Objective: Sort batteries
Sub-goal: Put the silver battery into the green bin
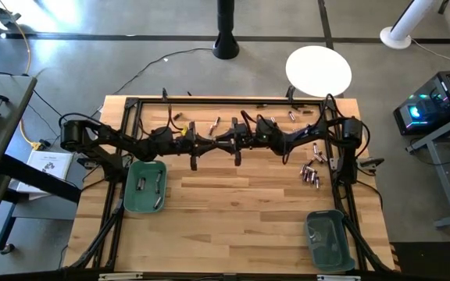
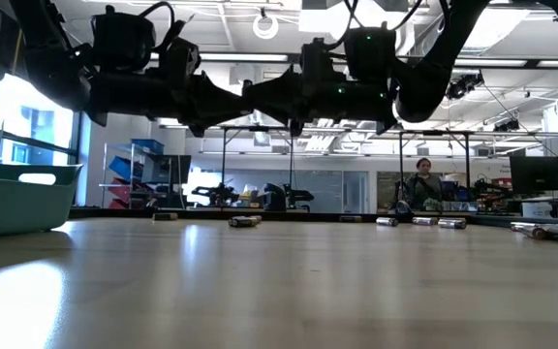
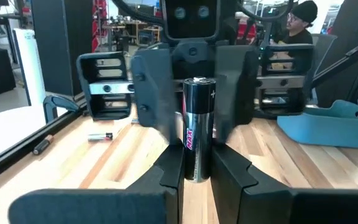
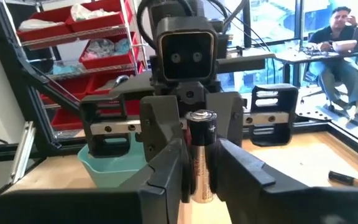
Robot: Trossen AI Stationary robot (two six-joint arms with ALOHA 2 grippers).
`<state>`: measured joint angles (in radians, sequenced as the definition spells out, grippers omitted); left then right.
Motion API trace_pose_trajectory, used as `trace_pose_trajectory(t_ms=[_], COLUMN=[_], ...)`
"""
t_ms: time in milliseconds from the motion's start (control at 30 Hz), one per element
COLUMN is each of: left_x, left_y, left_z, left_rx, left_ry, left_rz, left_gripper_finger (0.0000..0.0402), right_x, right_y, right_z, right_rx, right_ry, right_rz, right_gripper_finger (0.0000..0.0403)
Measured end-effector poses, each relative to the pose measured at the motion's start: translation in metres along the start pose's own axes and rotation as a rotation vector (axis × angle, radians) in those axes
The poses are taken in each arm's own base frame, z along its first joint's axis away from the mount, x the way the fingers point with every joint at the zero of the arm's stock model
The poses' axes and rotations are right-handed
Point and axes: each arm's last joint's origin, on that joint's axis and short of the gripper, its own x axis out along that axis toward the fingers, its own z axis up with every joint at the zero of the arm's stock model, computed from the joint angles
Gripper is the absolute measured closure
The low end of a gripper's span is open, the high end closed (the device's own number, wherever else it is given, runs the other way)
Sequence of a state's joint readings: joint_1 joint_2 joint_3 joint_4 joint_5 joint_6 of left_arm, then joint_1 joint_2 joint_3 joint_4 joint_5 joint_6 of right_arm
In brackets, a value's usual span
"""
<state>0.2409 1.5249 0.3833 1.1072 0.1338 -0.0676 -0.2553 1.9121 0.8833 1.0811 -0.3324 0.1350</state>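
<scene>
I have both arms meeting mid-table above the wood, the left gripper (image 3: 196, 177) clamped on an upright silver-and-black battery (image 3: 196, 127) while the right gripper (image 4: 199, 163) loosens around it, presumably a handover

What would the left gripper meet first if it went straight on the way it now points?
Most likely the right gripper, which faces it head-on just beyond the battery held upright in the left gripper. The gap between the two grippers looks small, though depth is hard to judge.
</scene>
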Motion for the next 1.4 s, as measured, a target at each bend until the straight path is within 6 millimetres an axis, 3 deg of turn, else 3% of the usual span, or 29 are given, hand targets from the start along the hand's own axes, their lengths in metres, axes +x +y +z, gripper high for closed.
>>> trace_pose_trajectory(t_ms=[300, 600, 900, 1067, 1200, 1400], left_x=[-0.001, -0.001, -0.001, -0.011, -0.024, -0.050], left_y=[0.002, 0.002, 0.002, -0.001, -0.012, -0.038], left_z=[-0.003, -0.004, -0.007, -0.004, 0.020, 0.083], left_rx=[-0.012, -0.015, -0.017, -0.011, 0.033, -0.001], left_ry=[0.041, 0.050, 0.080, 0.198, 0.359, 0.617], left_rz=[0.059, 0.053, 0.056, 0.171, 0.306, 0.511], left_gripper_finger=[0.0363, 0.0363, 0.0363, 0.0363, 0.0363, 0.0363], right_x=[-0.009, -0.013, -0.018, -0.028, -0.031, -0.027], right_y=[-0.022, -0.029, -0.039, -0.052, -0.055, -0.049], right_z=[0.003, 0.005, 0.009, 0.024, 0.031, 0.018], right_rx=[0.109, 0.099, 0.120, 0.120, 0.083, 0.041], right_ry=[0.011, 0.011, -0.006, -0.039, -0.046, 0.055], right_rz=[0.037, 0.080, 0.067, 0.028, 0.014, -0.052], right_gripper_finger=[0.0305, 0.0300, 0.0199, 0.0184, 0.0183, 0.0183])
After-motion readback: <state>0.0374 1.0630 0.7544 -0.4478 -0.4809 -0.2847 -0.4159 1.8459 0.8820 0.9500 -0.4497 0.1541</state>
